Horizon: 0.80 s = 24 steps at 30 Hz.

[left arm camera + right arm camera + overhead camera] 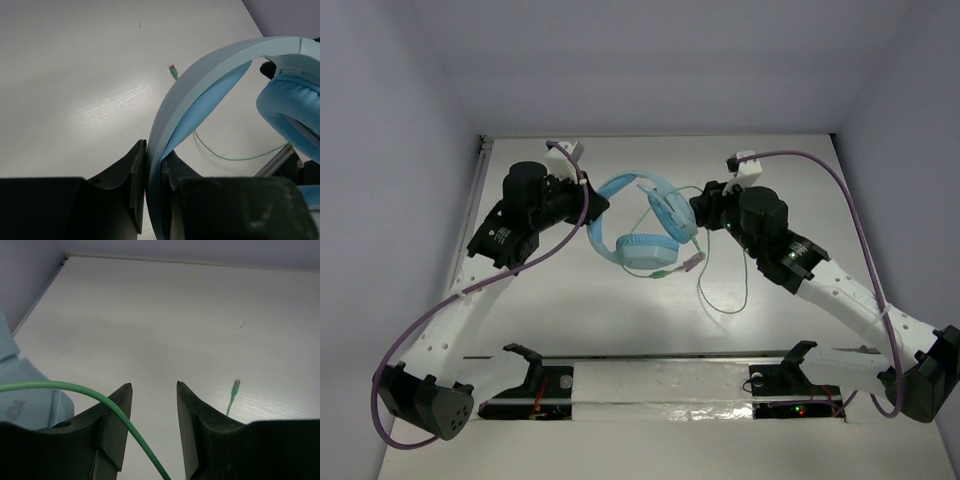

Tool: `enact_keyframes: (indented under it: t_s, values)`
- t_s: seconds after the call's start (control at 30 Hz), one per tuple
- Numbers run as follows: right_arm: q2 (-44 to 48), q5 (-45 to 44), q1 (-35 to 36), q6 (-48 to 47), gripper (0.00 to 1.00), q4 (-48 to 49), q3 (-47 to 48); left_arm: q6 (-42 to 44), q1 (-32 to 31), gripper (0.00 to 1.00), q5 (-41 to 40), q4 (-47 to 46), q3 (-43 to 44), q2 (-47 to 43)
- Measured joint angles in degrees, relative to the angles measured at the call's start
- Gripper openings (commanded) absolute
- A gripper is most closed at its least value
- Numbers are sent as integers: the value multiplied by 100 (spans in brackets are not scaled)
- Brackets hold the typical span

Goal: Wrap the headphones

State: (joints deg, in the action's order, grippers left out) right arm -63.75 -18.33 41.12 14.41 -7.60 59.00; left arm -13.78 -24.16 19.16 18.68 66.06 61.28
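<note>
The light blue headphones (642,228) are at the table's middle, held up. My left gripper (599,205) is shut on the blue headband (200,85), which runs up between its jaws (154,155). One padded earcup (290,112) hangs at the right of the left wrist view. My right gripper (696,215) is right beside the other earcup (672,212), open (154,387). The thin pale-green cable (112,407) crosses its left finger and runs down through the gap, unclamped. The cable loops on the table (722,296), its plug (235,386) lying free.
White walls close the table on the left, back and right. A raised edge strip (480,150) runs along the left side. Two black brackets (525,355) (798,352) stand at the near rail. Thick purple arm cables (470,290) (865,230) arc beside each arm.
</note>
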Motion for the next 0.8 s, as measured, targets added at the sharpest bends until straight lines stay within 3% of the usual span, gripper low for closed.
enact_keyframes:
  t_s: [0.33,0.8]
  values:
    - [98,758,-20,487,44,1016,-1152,-520,577,0,804,-328,136,149]
    - [-1040,1788,-20,994,54,2935,-1779,-1683,741,0,1930,-1416,424,426]
